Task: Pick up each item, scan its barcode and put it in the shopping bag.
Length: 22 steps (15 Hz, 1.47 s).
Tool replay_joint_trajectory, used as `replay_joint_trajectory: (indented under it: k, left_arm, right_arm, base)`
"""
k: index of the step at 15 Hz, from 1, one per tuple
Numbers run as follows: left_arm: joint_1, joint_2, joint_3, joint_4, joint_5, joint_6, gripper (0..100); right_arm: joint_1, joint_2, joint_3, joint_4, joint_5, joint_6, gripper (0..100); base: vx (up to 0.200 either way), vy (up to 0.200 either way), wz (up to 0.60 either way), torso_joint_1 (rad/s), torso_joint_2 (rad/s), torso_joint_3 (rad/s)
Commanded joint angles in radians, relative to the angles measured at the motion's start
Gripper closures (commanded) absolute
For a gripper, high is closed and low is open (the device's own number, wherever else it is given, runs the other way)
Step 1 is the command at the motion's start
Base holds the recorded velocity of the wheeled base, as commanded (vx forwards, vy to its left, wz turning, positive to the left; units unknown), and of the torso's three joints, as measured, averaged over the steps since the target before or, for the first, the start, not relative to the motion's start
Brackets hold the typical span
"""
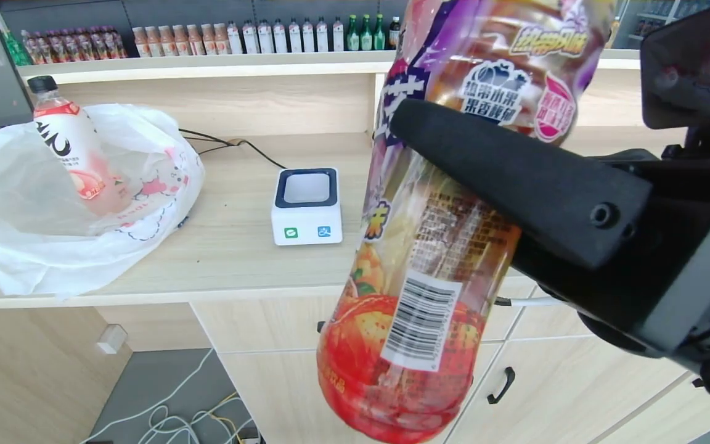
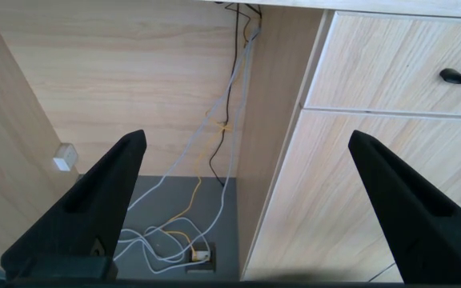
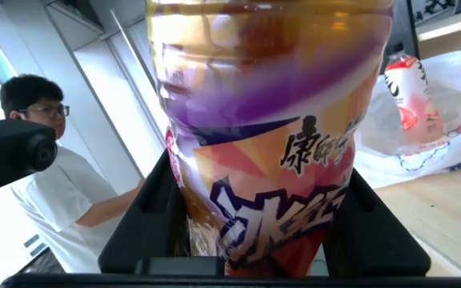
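Counter: lies beyond and below my right claw.

Shopping bag: on the counter, well to that claw's left, mouth open, with a pink bottle leaning inside.

Drink bottle: clamped at mid-body in the right claw, raised and tilted. I judge it full, so heavy. The film label looks slick and the wall will give, so the waist grip wants firmness without crushing.

Scanner: on the counter between bag and claw.

Barcode: below the claw, facing me.

Left claw: spread wide, empty, down by the cabinet front.
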Motion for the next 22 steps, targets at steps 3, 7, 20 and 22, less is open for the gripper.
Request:
replay_joint_trajectory:
  k: [3, 7, 20, 22]
  left_arm:
    - [0.000, 0.000, 0.000, 0.000, 0.000, 0.000, 0]
    - [0.000, 0.000, 0.000, 0.000, 0.000, 0.000, 0]
    - [0.000, 0.000, 0.000, 0.000, 0.000, 0.000, 0]
    - [0.000, 0.000, 0.000, 0.000, 0.000, 0.000, 0]
  right_arm:
    - [-0.006, 0.080, 0.001, -0.071, 0.001, 0.004, 100]
    - [-0.006, 0.077, 0.004, -0.081, 0.002, 0.008, 100]
    - [-0.006, 0.074, 0.001, -0.083, 0.004, 0.022, 100]
    - [-0.006, 0.070, 0.005, -0.095, 0.002, 0.021, 100]
  base:
    - [0.000, 0.000, 0.00, 0.000, 0.00, 0.000]
    - [0.000, 0.000, 0.00, 0.000, 0.00, 0.000]
    - [0.000, 0.000, 0.00, 0.000, 0.00, 0.000]
    - [0.000, 0.000, 0.00, 0.000, 0.00, 0.000]
